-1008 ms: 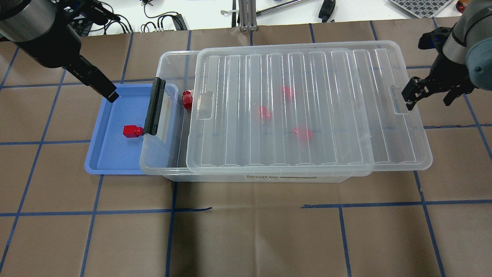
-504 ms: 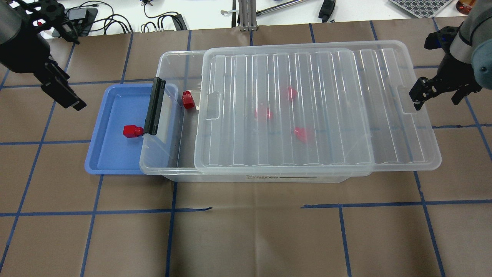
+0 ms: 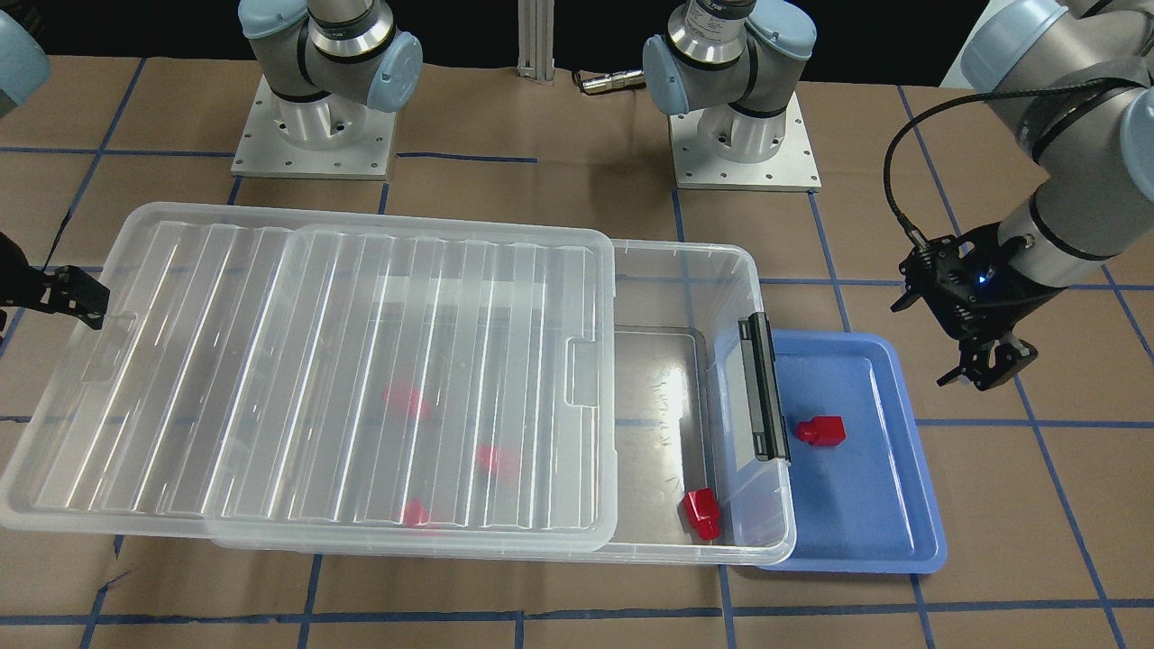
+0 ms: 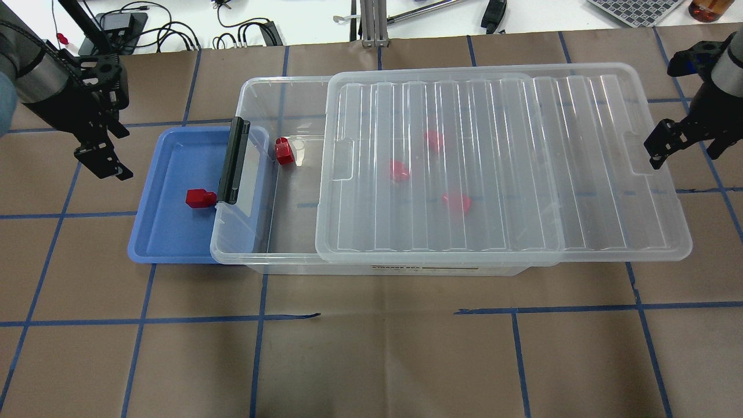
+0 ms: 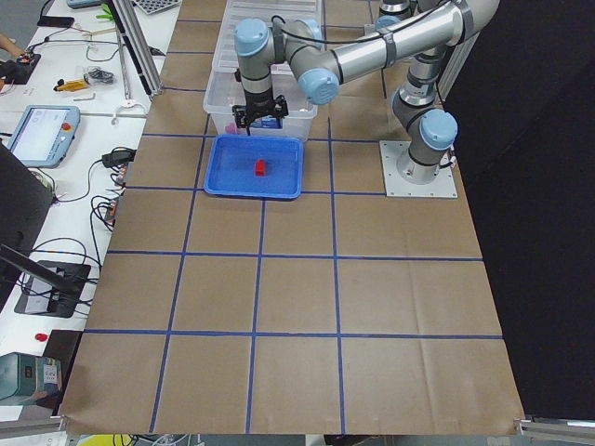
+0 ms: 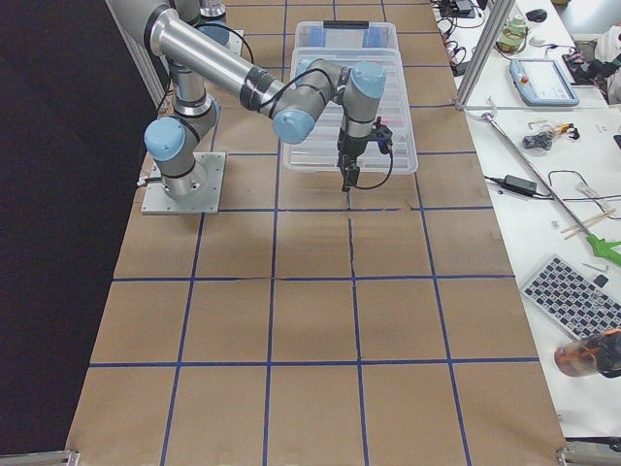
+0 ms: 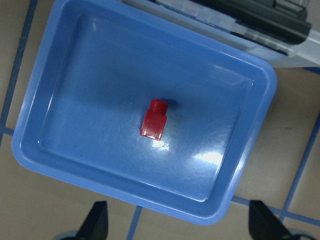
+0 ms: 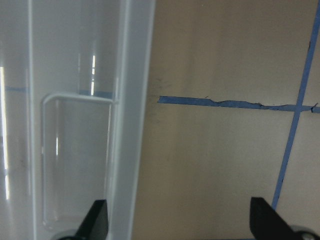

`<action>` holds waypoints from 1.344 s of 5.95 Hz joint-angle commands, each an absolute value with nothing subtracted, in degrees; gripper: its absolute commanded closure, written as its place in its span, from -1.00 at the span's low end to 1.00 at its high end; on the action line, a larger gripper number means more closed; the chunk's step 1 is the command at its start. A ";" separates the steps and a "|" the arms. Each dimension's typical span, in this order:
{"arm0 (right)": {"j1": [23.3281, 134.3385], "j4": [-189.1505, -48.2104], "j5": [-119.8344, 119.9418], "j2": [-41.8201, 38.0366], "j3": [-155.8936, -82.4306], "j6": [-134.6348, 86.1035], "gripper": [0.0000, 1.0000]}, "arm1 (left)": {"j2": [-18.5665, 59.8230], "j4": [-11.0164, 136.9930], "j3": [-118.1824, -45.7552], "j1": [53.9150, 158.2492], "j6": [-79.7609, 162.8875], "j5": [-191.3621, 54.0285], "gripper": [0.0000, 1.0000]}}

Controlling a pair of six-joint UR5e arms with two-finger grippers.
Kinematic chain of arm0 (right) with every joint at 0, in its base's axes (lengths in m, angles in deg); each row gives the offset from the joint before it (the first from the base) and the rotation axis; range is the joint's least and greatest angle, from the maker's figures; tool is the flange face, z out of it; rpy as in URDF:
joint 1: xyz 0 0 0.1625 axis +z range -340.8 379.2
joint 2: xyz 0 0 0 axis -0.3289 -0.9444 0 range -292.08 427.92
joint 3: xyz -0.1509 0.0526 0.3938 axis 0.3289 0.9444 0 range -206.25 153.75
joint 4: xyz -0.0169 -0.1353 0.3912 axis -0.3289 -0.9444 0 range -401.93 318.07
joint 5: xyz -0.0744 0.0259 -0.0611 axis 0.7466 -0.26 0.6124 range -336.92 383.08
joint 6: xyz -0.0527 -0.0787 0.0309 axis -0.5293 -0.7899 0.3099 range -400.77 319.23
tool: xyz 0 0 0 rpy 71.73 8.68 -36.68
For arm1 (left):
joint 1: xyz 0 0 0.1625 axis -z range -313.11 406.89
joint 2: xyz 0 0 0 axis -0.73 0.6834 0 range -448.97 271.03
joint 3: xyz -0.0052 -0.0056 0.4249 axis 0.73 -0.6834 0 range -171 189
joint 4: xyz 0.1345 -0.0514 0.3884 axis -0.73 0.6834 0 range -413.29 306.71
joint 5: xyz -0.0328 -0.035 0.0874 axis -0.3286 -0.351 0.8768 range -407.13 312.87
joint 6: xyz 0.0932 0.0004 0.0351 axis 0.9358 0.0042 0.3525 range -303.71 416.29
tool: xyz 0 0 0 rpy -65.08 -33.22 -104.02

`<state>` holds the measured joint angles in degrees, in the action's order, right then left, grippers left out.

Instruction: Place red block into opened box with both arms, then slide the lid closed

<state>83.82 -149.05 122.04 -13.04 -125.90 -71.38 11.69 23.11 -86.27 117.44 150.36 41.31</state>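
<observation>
A red block [image 4: 201, 198] [image 7: 154, 120] lies in the blue tray [image 4: 174, 244], close to the black latch bar [image 4: 232, 161] of the clear box [image 4: 255, 87]. Another red block [image 4: 284, 151] sits in the box's uncovered left end, and three more show blurred through the ribbed lid [image 4: 499, 168]. The lid rests on the box, shifted right and overhanging its right end. My left gripper [image 4: 107, 165] [image 7: 180, 225] hangs open, left of the tray. My right gripper [image 4: 688, 154] [image 8: 180, 225] is open, with one fingertip [image 4: 655, 158] at the lid's right tab.
The tray is close beside the box's left end. Cables, a metal post and tools lie along the far table edge [image 4: 244, 29]. Brown paper with blue tape lines [image 4: 377, 313] covers most of the table.
The lid has slid to the right along with my right gripper, uncovering more of the box's left end. My left gripper has moved left, off the tray's corner.
</observation>
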 commanded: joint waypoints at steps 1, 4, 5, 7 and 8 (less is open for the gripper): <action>81.17 -149.95 122.04 -13.03 -125.92 -74.78 -1.00 | 17.53 17.57 -86.89 118.43 157.42 41.20 -0.95; 81.08 -150.30 122.13 -13.12 -125.31 -74.78 -1.00 | 23.76 7.66 -91.79 118.52 159.74 41.20 -0.96; 81.51 -149.95 121.95 -14.25 -123.65 -73.48 -1.00 | 24.67 7.01 -92.16 118.52 159.57 41.02 -0.96; 88.76 -141.22 119.24 -14.52 -114.19 -61.14 -1.00 | 26.16 7.09 -92.16 118.52 159.48 38.82 -0.96; 94.99 -134.98 119.05 -14.44 -109.80 -51.67 -1.00 | 26.87 7.18 -92.60 118.60 159.56 38.91 -0.96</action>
<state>89.41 -140.70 119.48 -14.43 -114.18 -60.15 26.14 7.15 -92.32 118.55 159.49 39.02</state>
